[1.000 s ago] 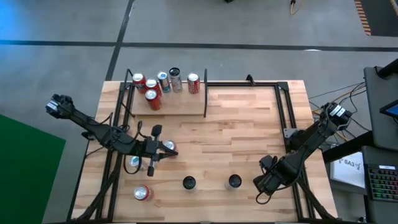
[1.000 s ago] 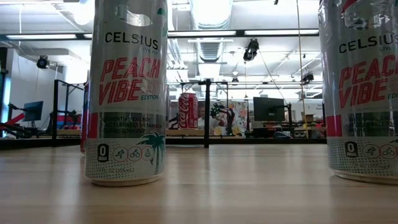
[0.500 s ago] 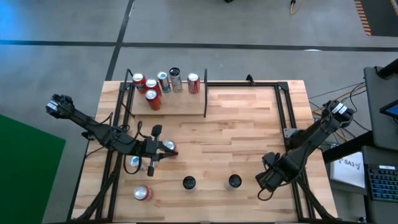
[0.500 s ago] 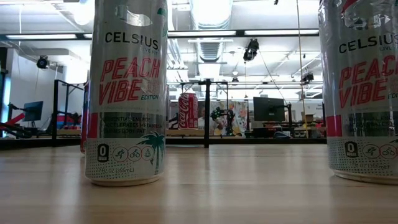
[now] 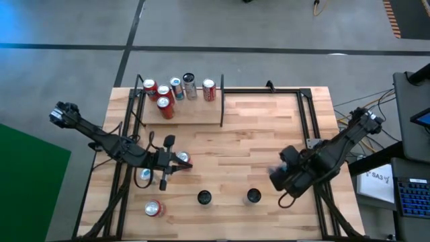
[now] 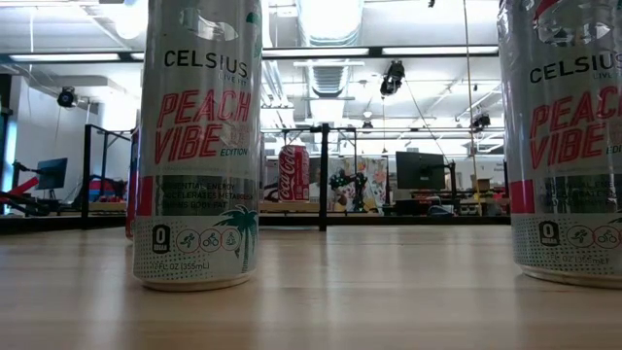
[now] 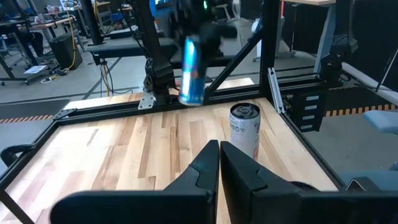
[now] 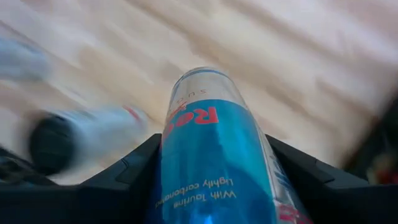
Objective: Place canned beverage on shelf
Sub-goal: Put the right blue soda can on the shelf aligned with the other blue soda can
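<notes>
Right gripper (image 8: 214,186) has its fingers clamped on a slim blue Red Bull can (image 8: 217,155), lifted clear over the near right side of the counter (image 5: 255,148). From here I'd carry it high and level, clearing the two upright Celsius cans (image 5: 253,195), then lower it into the shelf (image 5: 188,115) at the far left beside the parked cans. Smooth aluminium on butcher-block wood, so slippery. Left gripper (image 7: 217,163) idles with fingers together.

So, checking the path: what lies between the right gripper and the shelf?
Only bare table between right gripper and shelf, seen in the high view.
</notes>
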### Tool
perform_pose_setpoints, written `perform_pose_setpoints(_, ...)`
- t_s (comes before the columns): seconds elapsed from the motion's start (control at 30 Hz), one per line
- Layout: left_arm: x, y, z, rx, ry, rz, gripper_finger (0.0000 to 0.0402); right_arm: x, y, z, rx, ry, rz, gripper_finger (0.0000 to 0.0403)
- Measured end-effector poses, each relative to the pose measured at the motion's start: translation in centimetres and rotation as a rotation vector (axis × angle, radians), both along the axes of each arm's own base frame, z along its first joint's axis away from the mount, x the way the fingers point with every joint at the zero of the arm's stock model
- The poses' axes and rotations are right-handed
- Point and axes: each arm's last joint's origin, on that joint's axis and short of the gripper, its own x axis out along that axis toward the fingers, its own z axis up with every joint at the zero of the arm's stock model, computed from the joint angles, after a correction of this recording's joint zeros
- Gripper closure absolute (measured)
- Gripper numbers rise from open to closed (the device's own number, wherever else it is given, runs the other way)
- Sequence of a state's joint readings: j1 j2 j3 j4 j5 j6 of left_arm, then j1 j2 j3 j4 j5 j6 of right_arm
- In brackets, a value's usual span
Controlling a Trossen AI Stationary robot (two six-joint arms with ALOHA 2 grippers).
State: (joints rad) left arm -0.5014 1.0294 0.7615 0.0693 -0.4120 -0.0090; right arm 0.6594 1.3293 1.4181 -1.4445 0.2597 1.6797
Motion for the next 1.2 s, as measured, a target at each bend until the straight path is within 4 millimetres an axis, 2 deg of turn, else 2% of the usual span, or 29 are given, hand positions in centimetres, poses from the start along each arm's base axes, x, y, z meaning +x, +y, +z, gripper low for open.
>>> perform_pose_setpoints(0.13,0.2,-0.1,-0.6,0.008,0.017,0.002,0.0402,1.3,-1.2,2.7,-0.105,-0.153,0.083,0.0177)
perform_pose_setpoints(0.27,0.5,-0.2,-0.9,0.014,0.023,0.010,0.0402,2.9,-2.9,4.5,-0.183,-0.245,0.164,0.0177)
perform_pose_setpoints(0.57,0.6,-0.1,-1.0,0.034,0.017,0.060,0.0402,7.3,-7.6,6.6,-0.301,-0.439,0.349,0.0177)
perform_pose_setpoints(0.9,0.5,0.2,-1.3,0.078,0.027,0.150,0.0402,11.9,-11.8,6.6,-0.418,-0.557,0.468,0.0177)
perform_pose_setpoints(1.2,0.7,0.8,-1.4,0.232,0.034,0.290,0.0395,15.2,-15.6,3.9,-0.482,-0.460,0.518,0.0177)
